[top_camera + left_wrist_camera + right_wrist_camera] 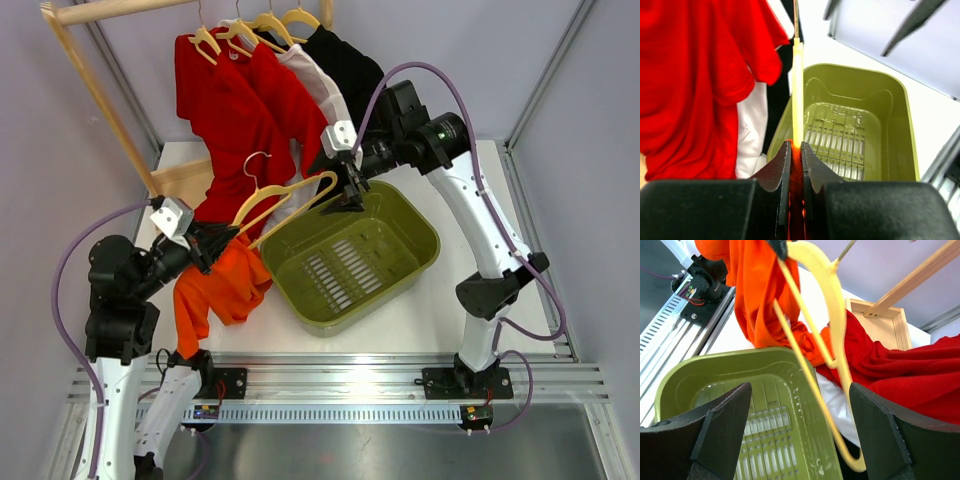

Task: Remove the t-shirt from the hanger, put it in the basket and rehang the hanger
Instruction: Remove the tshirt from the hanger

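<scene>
An orange t-shirt [220,288] hangs bunched from the left end of a yellow hanger [285,205], whose right arm is bare. My left gripper [215,243] is shut on the orange fabric at that end. In the left wrist view orange cloth [796,170] fills the closed jaws and the hanger [797,90] sticks out beyond them. My right gripper [350,192] is open at the hanger's right end. In the right wrist view the hanger [832,305] passes between the wide-apart fingers [725,425] without touching them, and the t-shirt [757,290] hangs beyond.
A green basket [415,230] sits mid-table under the hanger's right end; it also shows in both wrist views [900,125] [685,385]. A wooden rack [95,80] at the back left carries red [230,100], white and black shirts on hangers.
</scene>
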You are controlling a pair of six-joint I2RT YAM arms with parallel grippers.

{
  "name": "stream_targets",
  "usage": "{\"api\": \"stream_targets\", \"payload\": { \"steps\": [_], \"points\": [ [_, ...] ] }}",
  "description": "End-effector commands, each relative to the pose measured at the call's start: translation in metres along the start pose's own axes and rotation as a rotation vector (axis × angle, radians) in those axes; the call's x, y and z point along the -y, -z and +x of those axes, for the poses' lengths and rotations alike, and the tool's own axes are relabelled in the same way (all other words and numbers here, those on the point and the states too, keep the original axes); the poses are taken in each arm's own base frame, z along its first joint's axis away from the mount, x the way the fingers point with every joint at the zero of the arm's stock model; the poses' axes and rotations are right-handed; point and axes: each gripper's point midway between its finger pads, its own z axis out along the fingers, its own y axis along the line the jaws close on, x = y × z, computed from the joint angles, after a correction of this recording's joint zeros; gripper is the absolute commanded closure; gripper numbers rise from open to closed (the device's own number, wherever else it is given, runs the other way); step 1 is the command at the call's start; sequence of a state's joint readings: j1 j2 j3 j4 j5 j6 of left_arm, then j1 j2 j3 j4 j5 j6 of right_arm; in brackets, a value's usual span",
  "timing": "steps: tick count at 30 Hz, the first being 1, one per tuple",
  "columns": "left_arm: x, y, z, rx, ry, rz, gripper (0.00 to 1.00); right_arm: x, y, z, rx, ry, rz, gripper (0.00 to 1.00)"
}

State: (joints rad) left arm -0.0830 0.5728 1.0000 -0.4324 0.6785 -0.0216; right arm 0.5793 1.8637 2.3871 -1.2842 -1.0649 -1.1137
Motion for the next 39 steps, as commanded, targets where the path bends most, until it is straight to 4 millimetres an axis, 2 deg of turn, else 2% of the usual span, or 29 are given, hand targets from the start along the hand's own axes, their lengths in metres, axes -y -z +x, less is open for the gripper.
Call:
{"api": "stream_targets", "payload": {
  "steps": [1, 5, 9, 12, 13, 14, 16, 17, 21, 26, 27, 30, 31, 32, 34, 39],
  "points": [
    [0.015, 0.000, -0.028, 0.070, -0.106, 0.097, 1.00, 0.016, -0.010, -0.003, 0.025, 0.002, 0.022, 0.13],
    [0.014, -0.003, -0.032, 0.088, -0.123, 0.108, 1.00, 0.028, -0.025, 0.020, -0.004, -0.047, 0.015, 0.15],
    [0.014, -0.005, -0.034, 0.089, -0.119, 0.116, 1.00, 0.041, -0.037, 0.029, -0.012, -0.067, 0.030, 0.17],
    [0.013, -0.005, -0.034, 0.090, -0.122, 0.110, 1.00, 0.045, -0.045, 0.035, -0.016, -0.065, 0.027, 0.23],
    [0.011, -0.005, -0.033, 0.089, -0.120, 0.101, 1.00, 0.046, -0.047, 0.039, -0.021, -0.070, 0.024, 0.27],
    [0.008, -0.005, -0.032, 0.086, -0.122, 0.084, 1.00, 0.044, -0.048, 0.040, -0.023, -0.073, 0.016, 0.39],
    [0.004, -0.004, -0.030, 0.081, -0.134, 0.051, 1.00, 0.043, -0.046, 0.042, -0.037, -0.068, 0.019, 0.55],
    [-0.003, -0.004, -0.028, 0.078, -0.134, 0.014, 1.00, 0.043, -0.046, 0.043, -0.044, -0.064, 0.020, 0.70],
    [-0.016, -0.001, -0.021, 0.074, -0.155, -0.064, 1.00, 0.040, -0.040, 0.052, -0.095, -0.021, 0.039, 1.00],
    [-0.033, 0.004, -0.009, 0.061, -0.154, -0.168, 1.00, 0.042, -0.015, 0.049, -0.130, 0.017, 0.084, 1.00],
    [-0.035, 0.006, -0.009, 0.063, -0.155, -0.188, 0.95, 0.043, -0.010, 0.049, -0.138, 0.023, 0.091, 1.00],
    [-0.049, 0.013, -0.004, 0.064, -0.151, -0.280, 0.65, 0.038, 0.010, 0.054, -0.211, 0.051, 0.098, 1.00],
    [-0.052, 0.014, -0.003, 0.063, -0.148, -0.303, 0.52, 0.035, 0.014, 0.059, -0.245, 0.057, 0.094, 1.00],
    [-0.057, 0.019, -0.004, 0.072, -0.151, -0.345, 0.46, 0.025, 0.020, 0.069, -0.307, 0.035, 0.075, 1.00],
    [-0.064, 0.022, -0.001, 0.070, -0.128, -0.390, 0.36, 0.019, 0.031, 0.075, -0.378, 0.040, 0.073, 1.00],
    [-0.079, 0.031, 0.000, 0.075, -0.065, -0.505, 0.31, 0.024, 0.047, 0.089, -0.492, 0.015, 0.151, 1.00]
  ]
}}
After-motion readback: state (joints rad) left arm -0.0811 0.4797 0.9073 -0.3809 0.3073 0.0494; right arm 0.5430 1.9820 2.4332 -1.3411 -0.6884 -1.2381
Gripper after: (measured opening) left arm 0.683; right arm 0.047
